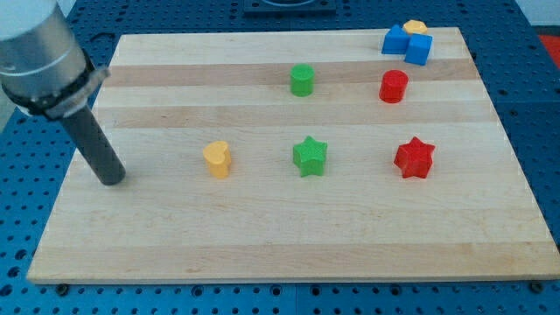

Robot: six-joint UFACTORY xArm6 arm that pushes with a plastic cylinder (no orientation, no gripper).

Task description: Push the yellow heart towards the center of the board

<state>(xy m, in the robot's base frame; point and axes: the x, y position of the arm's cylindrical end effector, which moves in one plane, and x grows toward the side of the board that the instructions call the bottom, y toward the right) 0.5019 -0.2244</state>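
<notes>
The yellow heart (217,159) stands on the wooden board (262,236), left of the middle. My tip (112,179) rests on the board at the view's left, well to the left of the yellow heart and apart from it. The dark rod rises from it toward the arm's grey body at the top left. A green star (310,156) sits right of the heart, near the board's middle.
A green cylinder (302,80) and a red cylinder (393,87) stand in the upper part. A red star (414,157) is at the right. Blue blocks (407,44) and a small yellow block (416,27) cluster at the top right corner.
</notes>
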